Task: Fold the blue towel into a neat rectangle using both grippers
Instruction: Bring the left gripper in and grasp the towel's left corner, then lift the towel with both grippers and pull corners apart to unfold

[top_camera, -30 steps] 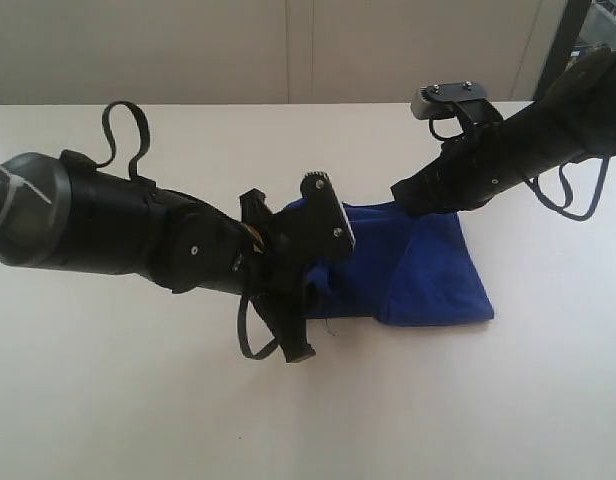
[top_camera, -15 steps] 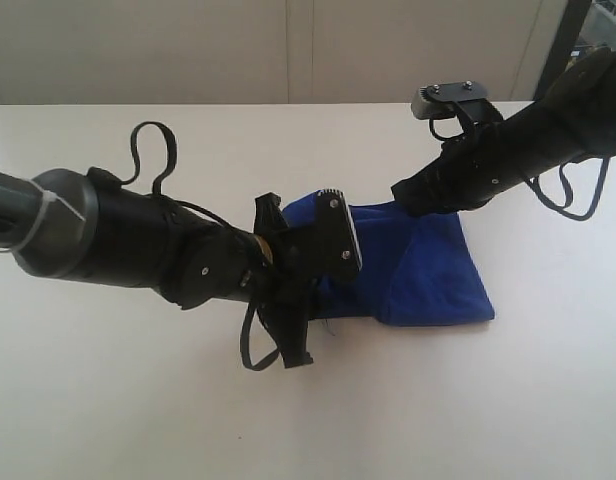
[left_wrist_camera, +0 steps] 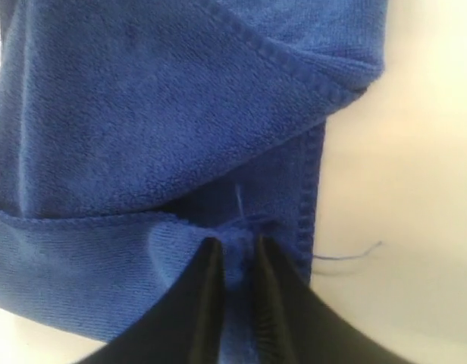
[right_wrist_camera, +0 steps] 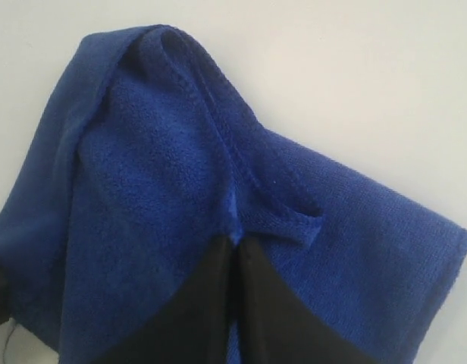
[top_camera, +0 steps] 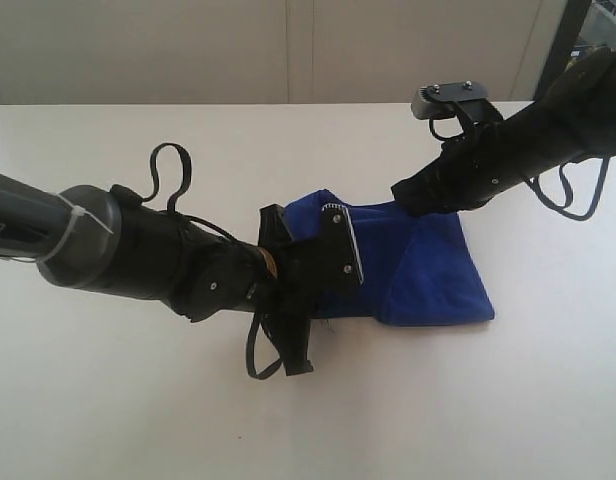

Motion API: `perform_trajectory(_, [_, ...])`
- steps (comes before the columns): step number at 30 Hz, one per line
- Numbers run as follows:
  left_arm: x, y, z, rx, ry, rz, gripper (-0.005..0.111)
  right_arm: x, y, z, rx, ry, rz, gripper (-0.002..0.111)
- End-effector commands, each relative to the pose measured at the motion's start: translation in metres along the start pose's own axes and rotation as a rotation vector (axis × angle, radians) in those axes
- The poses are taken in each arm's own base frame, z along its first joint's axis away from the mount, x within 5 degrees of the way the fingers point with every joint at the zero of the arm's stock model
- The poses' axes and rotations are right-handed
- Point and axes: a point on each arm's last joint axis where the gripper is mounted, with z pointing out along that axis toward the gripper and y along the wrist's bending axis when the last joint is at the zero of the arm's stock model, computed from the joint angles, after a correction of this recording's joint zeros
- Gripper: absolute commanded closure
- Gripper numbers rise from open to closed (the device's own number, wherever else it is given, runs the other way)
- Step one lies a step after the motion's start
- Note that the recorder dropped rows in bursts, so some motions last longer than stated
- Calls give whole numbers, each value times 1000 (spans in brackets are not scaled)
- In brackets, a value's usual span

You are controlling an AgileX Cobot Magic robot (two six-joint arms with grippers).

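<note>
The blue towel (top_camera: 428, 265) lies partly folded on the white table (top_camera: 138, 420), right of centre. My left gripper (left_wrist_camera: 235, 244) is closing on a bunched fold of the blue towel (left_wrist_camera: 142, 129) near its hemmed edge, where a loose thread (left_wrist_camera: 347, 255) trails onto the table. In the exterior view that gripper (top_camera: 313, 285) sits at the towel's left end, its fingertips hidden by the wrist. My right gripper (right_wrist_camera: 236, 239) pinches the blue towel (right_wrist_camera: 142, 189) beside a stitched hem, jaws pressed together. From outside, the right gripper (top_camera: 400, 192) meets the towel's far edge.
The left arm (top_camera: 138, 255) stretches across the table's left half with a black cable loop (top_camera: 168, 170) above it. The right arm (top_camera: 528, 140) comes in from the upper right. A wall (top_camera: 288, 50) runs behind the table's far edge.
The left arm has pushed further right and slightly down, while the towel has stayed in place. The right arm has stayed still.
</note>
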Motion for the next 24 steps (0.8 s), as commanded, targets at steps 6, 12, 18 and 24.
perform_trajectory(6, [-5, 0, -2, -12, -20, 9, 107, -3, -2, -2, 13, -16, 6, 108])
perform_trajectory(12, [-17, 30, -43, -95, -81, -98, 107, -5, -2, -5, 30, -34, -12, 108])
perform_trajectory(18, [-6, 57, -96, -125, -71, -230, 107, -7, 5, -30, 68, -67, -56, 108])
perform_trajectory(24, [11, 58, -150, -212, -114, -279, 107, 2, 18, -69, 142, -172, -57, 108])
